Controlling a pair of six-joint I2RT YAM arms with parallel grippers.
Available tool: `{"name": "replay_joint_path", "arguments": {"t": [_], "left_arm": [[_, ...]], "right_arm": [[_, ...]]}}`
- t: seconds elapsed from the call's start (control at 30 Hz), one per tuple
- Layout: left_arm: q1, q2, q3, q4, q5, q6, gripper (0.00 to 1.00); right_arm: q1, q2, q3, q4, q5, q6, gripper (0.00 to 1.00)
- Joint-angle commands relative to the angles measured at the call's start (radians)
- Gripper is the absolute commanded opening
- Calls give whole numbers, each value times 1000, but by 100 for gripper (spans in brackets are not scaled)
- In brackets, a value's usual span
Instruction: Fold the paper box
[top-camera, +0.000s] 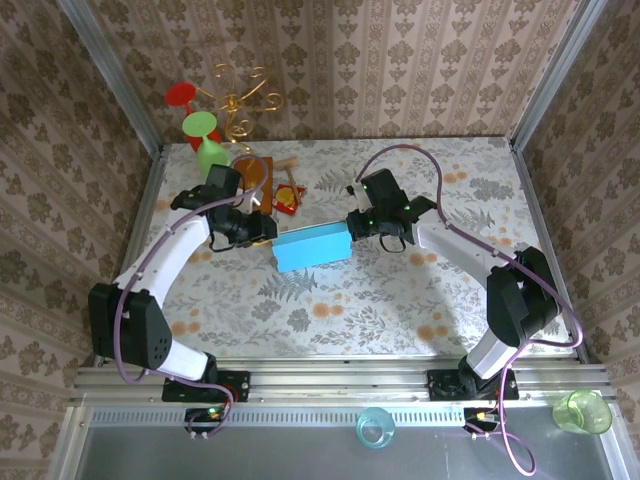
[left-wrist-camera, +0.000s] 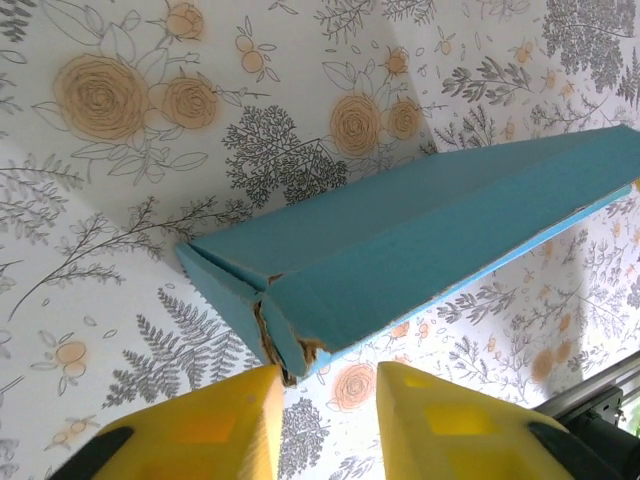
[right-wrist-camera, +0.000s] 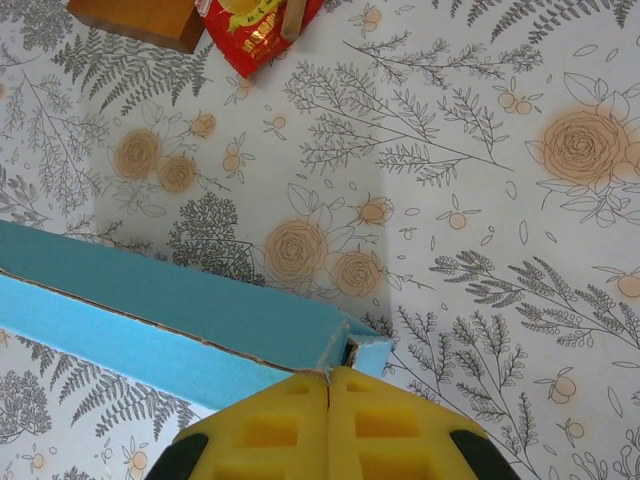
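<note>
The paper box (top-camera: 312, 247) is a light-blue, folded, closed-looking box in the middle of the table, between my two grippers. My left gripper (top-camera: 268, 232) is at its left end. In the left wrist view the yellow fingers (left-wrist-camera: 225, 425) stand apart, so the left gripper (left-wrist-camera: 330, 378) is open, and the worn corner of the paper box (left-wrist-camera: 420, 230) sits just ahead of the left fingertip. My right gripper (top-camera: 352, 225) is at the box's right end. Up close the right gripper (right-wrist-camera: 329, 376) is shut, its tips pinching the corner edge of the paper box (right-wrist-camera: 170, 300).
An orange-brown wooden board (top-camera: 255, 172) and a red packet (top-camera: 290, 198) lie behind the box, also seen as board (right-wrist-camera: 135, 18) and packet (right-wrist-camera: 255, 25). Green and red goblets (top-camera: 205, 135) and a gold stand (top-camera: 240, 100) are back left. Patterned walls enclose the table.
</note>
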Motion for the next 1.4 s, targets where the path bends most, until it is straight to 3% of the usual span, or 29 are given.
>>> {"name": "replay_joint_path", "arguments": {"t": [0.0,0.2,0.57,0.93,1.2,1.37], "left_arm": [[-2,-13,57,-89,-43,11,34],[-13,15,68,-117,-39,29,31],[-70,55,95,-169,-135,50,31],[-90,87,107,-144,-184,57,21],[-93,98,116,-140,-176,54,4],[-93,98,144,-174,-176,51,0]], "right_arm": [[2,22,37,-91,-25,-10,0],[-2,32,50,-102,-30,-5,0],[-4,43,67,-114,-41,0,0],[-5,38,62,-117,-48,1,0],[-7,36,61,-117,-51,1,0],[-7,39,73,-129,-55,-6,0]]}}
